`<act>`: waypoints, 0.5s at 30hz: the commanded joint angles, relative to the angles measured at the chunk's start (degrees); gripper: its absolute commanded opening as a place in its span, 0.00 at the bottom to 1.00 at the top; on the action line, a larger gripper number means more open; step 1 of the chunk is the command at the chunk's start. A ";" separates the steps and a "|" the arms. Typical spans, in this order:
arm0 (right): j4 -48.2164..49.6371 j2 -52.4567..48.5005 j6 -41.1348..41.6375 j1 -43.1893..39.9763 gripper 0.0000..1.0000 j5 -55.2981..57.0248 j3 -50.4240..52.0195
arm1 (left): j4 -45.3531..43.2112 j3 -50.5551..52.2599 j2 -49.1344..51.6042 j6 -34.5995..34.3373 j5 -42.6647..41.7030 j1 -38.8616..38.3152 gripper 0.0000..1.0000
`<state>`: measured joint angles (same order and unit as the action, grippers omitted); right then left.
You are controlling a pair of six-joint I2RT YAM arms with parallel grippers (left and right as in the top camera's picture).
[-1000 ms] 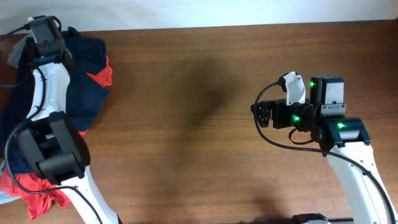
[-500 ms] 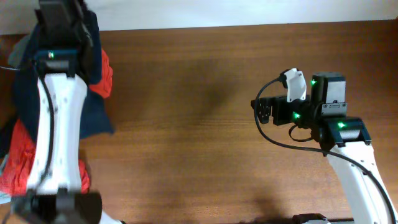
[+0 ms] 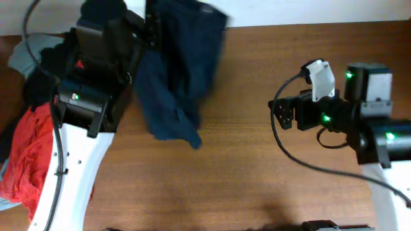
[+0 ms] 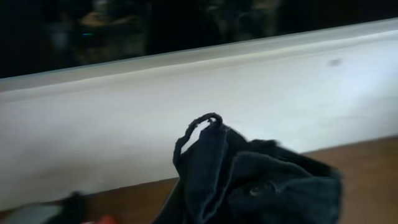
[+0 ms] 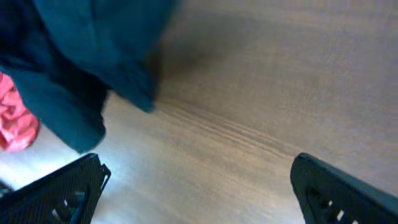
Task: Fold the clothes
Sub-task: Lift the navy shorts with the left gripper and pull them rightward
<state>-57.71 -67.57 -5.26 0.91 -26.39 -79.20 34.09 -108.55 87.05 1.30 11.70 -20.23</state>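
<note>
The navy garment [image 3: 180, 70] hangs bunched from my left gripper [image 3: 149, 25] above the back left of the wooden table [image 3: 257, 179]. Its lower end droops towards the table top. In the left wrist view the dark fabric [image 4: 249, 180] fills the lower middle and hides my fingers. My right gripper [image 3: 282, 115] is open and empty over the right half of the table, well to the right of the garment. In the right wrist view its fingers [image 5: 199, 186] stand wide apart over bare wood, and the garment [image 5: 81, 50] hangs at the upper left.
A red shirt [image 3: 26, 154] lies heaped at the left edge, with grey and black cloth [image 3: 38, 54] behind it. The red cloth also shows in the right wrist view [image 5: 15, 121]. A white wall [image 4: 124, 124] runs along the table's back edge.
My left arm has swung up and to the right, lifting the navy garment off the pile at the left and out over the table. My right arm has shifted slightly right.
</note>
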 commanded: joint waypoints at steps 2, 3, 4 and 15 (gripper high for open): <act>-0.39 2.43 -5.03 -0.11 0.98 0.09 -1.60 | 0.59 -1.07 -5.18 -3.13 -6.99 -1.11 0.01; -0.22 2.47 -5.01 -0.63 0.99 0.04 -1.60 | 1.20 -1.07 -5.73 -3.72 -7.02 -1.11 0.01; -0.11 2.45 -4.94 -1.18 0.99 -0.39 -1.60 | 1.77 -1.07 -6.32 -4.13 -7.04 -1.09 0.01; 2.93 -2.23 -7.54 -3.23 0.99 -19.30 -1.46 | 3.06 -1.07 -8.22 -4.37 -16.09 -1.11 0.01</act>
<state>-55.24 -68.53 -10.26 -2.02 -37.15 -79.72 37.78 -108.55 79.70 -2.28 -0.54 -21.43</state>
